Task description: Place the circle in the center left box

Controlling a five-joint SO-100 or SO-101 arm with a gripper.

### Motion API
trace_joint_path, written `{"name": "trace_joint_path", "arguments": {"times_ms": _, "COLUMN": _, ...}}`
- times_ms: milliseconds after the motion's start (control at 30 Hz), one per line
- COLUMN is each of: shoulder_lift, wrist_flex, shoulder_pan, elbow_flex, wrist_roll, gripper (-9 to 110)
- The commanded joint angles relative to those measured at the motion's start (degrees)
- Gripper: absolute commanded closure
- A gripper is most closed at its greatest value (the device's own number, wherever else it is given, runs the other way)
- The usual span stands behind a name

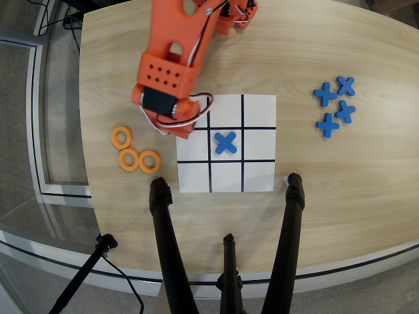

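- On a pale wood-grain table (327, 196) with a curved front edge, seen from overhead, grey floor shows at left and a glass or metal-framed panel runs along the left side.
- The orange plastic arm (173, 49) reaches down from the top edge, its perforated housing and a black motor block covering the upper-left corner of the paper grid; red, black and white wires loop at its lower end.
- Three black tripod legs (288, 248) rise from the bottom edge, two of them ending just beside the grid's lower corners.
- The white paper grid (258, 111) lies flat at mid-table, ruled by black lines into nine cells.
- The center left box (258, 144), the middle-row cell at the right of the overhead view, is bare white.
- A blue cross (225, 142) sits in the middle cell, touching no line.
- Four more blue crosses (335, 104) cluster well apart on the table at right.
- Three orange rings lie left of the grid on bare wood; the nearest, the circle (150, 160), touches its neighbour, and the third sits just above.
- The gripper (186, 124) is hidden under the arm's body; its claw is shut, but whether it is holding anything thin cannot be told.
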Motion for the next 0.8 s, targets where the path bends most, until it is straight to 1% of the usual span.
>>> {"name": "trace_joint_path", "arguments": {"times_ms": 0, "shoulder_lift": 9.23, "wrist_flex": 5.10, "shoulder_pan": -4.92, "elbow_flex": -0.88, "wrist_roll": 1.76, "gripper": 102}}
{"name": "trace_joint_path", "arguments": {"times_ms": 200, "shoulder_lift": 23.64, "wrist_flex": 7.03, "shoulder_pan": -18.46, "elbow_flex": 5.19, "wrist_roll": 6.86, "gripper": 102}}
{"name": "trace_joint_path", "arguments": {"times_ms": 367, "shoulder_lift": 28.83, "wrist_flex": 9.40, "shoulder_pan": -32.52, "elbow_flex": 6.94, "wrist_roll": 13.27, "gripper": 102}}
{"name": "trace_joint_path", "arguments": {"times_ms": 467, "shoulder_lift": 27.07, "wrist_flex": 9.14, "shoulder_pan": -40.96, "elbow_flex": 5.71, "wrist_roll": 17.84, "gripper": 102}}
{"name": "trace_joint_path", "arguments": {"times_ms": 567, "shoulder_lift": 22.59, "wrist_flex": 7.03, "shoulder_pan": -46.85, "elbow_flex": 3.87, "wrist_roll": 20.83, "gripper": 102}}
{"name": "trace_joint_path", "arguments": {"times_ms": 633, "shoulder_lift": 18.19, "wrist_flex": 4.13, "shoulder_pan": -48.34, "elbow_flex": 2.29, "wrist_roll": 21.45, "gripper": 102}}
{"name": "trace_joint_path", "arguments": {"times_ms": 767, "shoulder_lift": 7.82, "wrist_flex": -0.09, "shoulder_pan": -47.46, "elbow_flex": -2.20, "wrist_roll": 20.74, "gripper": 102}}
